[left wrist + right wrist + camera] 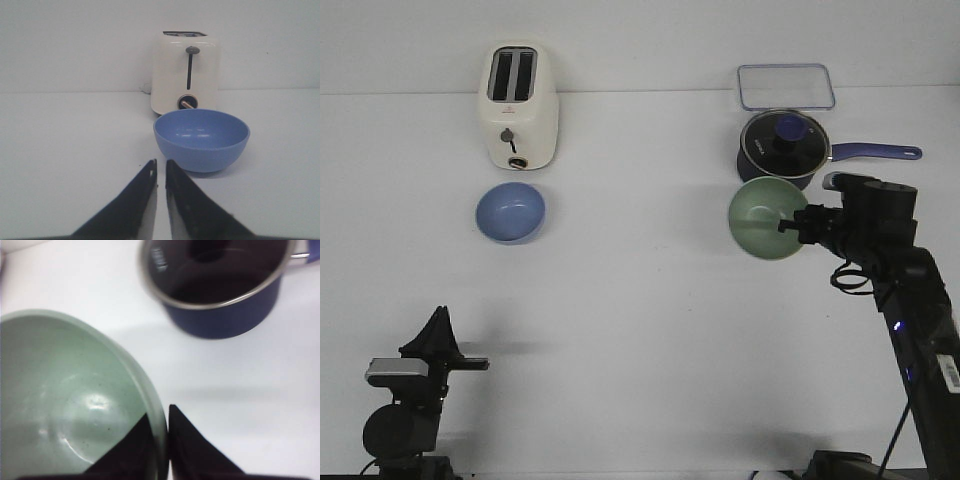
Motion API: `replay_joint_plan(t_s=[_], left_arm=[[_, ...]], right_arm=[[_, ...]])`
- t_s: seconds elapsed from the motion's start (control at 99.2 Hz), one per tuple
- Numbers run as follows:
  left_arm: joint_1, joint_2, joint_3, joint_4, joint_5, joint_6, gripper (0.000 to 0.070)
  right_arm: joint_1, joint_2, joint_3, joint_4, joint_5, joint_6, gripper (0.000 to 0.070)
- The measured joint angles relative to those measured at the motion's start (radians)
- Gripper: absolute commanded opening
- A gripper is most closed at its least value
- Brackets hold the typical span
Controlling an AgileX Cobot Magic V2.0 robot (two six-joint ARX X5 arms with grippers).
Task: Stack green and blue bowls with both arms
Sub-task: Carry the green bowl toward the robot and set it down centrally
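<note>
The pale green bowl point(766, 219) hangs tilted on its side above the table at the right, in front of the saucepan. My right gripper point(793, 226) is shut on its rim; in the right wrist view the rim point(159, 430) sits pinched between one finger inside and one outside. The blue bowl point(510, 212) stands upright on the table in front of the toaster, and also shows in the left wrist view point(201, 140). My left gripper point(160, 165) is shut and empty, low near the front left point(440, 322), well short of the blue bowl.
A cream toaster point(518, 105) stands behind the blue bowl. A dark navy saucepan point(787, 146) with glass lid and a handle pointing right sits just behind the green bowl. A clear rectangular lid point(785, 86) lies at the back right.
</note>
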Motion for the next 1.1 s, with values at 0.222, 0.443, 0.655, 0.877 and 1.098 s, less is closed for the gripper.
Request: replay_joint_plan(t_s=[0.222,0.443,0.655,0.877,1.098], left_arm=[[0.000,0.000,0.000,0.000,0.000,0.000,0.0015],[0.000,0.000,0.000,0.000,0.000,-0.003,0.0014],[0.000,0.000,0.000,0.000,0.000,-0.021,0.0015],[0.000,0.000,0.000,0.000,0.000,-0.149,0.0012],[0.000,0.000,0.000,0.000,0.000,-0.300,0.0012]], right_arm=[[0.220,-0.110,-0.101,-0.049,0.003,-0.018,0.0000],[0.475,-0.113,-0.248,0.016,0.105,0.010,0.0000],[0.628,-0.113,-0.382,0.137,0.150,0.105,0.0000],[0.669,-0.097,-0.459,0.155,0.171,0.143,0.0000],[0.669,-0.034,-0.466,0.164,0.166,0.144,0.0114]])
